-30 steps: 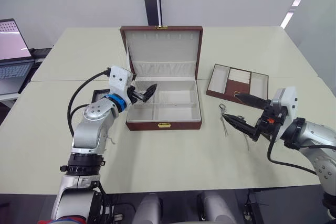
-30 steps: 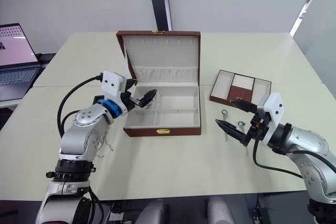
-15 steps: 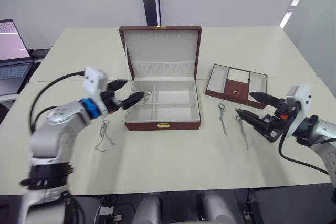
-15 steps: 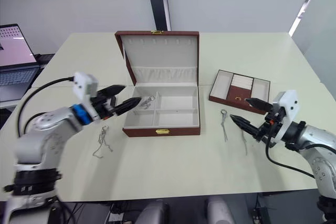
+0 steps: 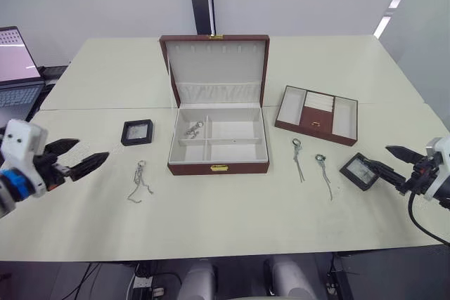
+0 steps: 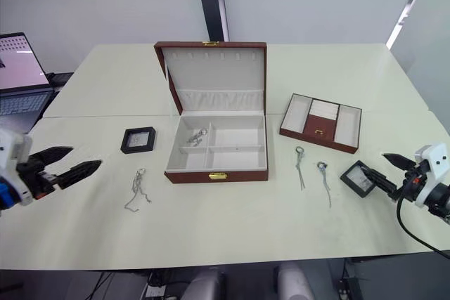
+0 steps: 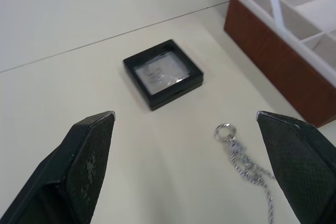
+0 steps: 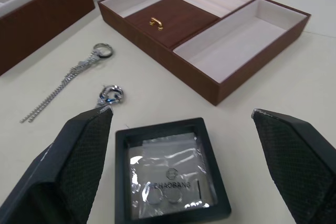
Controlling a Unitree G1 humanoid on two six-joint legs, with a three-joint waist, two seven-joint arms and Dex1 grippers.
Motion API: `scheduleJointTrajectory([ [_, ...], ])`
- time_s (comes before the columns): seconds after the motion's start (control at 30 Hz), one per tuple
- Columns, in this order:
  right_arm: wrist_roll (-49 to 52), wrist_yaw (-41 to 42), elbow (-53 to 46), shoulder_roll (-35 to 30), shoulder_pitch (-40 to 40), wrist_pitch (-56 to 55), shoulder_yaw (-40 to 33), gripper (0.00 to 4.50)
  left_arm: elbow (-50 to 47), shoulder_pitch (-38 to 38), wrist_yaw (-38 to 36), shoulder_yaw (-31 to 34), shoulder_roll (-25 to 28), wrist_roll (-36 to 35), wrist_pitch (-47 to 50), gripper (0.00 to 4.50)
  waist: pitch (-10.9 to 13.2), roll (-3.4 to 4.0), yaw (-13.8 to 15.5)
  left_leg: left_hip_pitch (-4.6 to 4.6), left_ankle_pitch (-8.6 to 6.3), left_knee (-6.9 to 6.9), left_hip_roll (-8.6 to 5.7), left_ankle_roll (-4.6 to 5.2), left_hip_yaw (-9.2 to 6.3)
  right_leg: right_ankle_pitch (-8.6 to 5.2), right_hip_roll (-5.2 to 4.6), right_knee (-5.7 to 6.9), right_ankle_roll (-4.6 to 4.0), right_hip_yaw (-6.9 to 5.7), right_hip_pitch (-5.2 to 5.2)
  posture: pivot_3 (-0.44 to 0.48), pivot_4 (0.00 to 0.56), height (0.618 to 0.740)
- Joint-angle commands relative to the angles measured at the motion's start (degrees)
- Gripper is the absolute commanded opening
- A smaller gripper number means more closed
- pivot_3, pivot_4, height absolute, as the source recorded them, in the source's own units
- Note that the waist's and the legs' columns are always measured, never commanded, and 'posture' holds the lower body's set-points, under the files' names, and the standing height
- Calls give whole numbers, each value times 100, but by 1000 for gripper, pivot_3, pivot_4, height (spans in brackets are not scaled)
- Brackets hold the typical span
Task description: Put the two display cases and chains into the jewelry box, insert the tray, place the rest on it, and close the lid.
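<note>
Gaping empty: left claw point(image 5: 79, 158), right claw point(image 5: 396, 164) | laptop point(image 5: 15, 68) beyond table point(image 5: 232, 223) edge

Head stereo overhead; wrist cameras low, close.

**Reddish-brown, cream, black and silver on a pale table**

The jewelry box point(image 5: 219, 144) was reddish-brown outside with a gold clasp, its compartments and the raised lid point(image 5: 218, 68) lined in cream. The tray point(image 5: 317, 114) matched it: reddish-brown walls, cream end sections, a brown middle with a small gold handle and cream ring rolls. Both display cases point(image 5: 137, 131) point(image 5: 360, 171) were black frames around glossy clear windows; the one in the right wrist view carried printed lettering. The chains point(image 5: 138, 180) point(image 5: 298, 159) point(image 5: 324, 173) were silver. The table point(image 5: 232, 223) was pale cream. Textured black fingers point(image 7: 86, 156) showed a fine cross-hatch pattern
</note>
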Motion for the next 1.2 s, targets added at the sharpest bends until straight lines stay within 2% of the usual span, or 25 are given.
scheduleJointTrajectory([
  [0.03,-108,-74,352,-50,-121,-292,-277,4500,32,343,215,568,-198,120,-272,4482,0,0,-1,1,0,0,1,0,3,0,0,-1,0,3,0,0,150,740],
  [0.4,-465,-403,1307,-13,-591,-915,-265,4500,167,773,901,870,-800,295,-720,4482,0,-1,4,-1,0,-1,1,0,4,0,-4,-3,0,4,1,0,150,740],
  [0.77,-498,-349,1457,-36,-654,-1067,-279,4500,72,657,1044,744,-889,222,-914,4482,-1,0,4,0,0,0,1,0,5,0,-3,-1,0,4,1,0,150,740],
  [0.93,-358,-89,1079,12,-550,-1015,-235,4500,-196,716,1072,611,-1105,186,-993,4482,-1,1,5,0,0,0,2,0,5,0,-4,-1,0,5,1,0,150,740],
  [1.1,-14,239,67,90,-420,-588,2,4500,-418,621,1162,608,-1311,86,-1122,4482,-1,1,1,0,0,1,3,-1,4,0,-4,1,0,5,1,0,150,740],
  [1.2,174,390,-771,120,-335,-248,308,4500,-580,615,1211,386,-1459,105,-1156,4482,-1,1,5,0,0,2,4,0,1,0,-4,2,0,4,2,0,150,740],
])
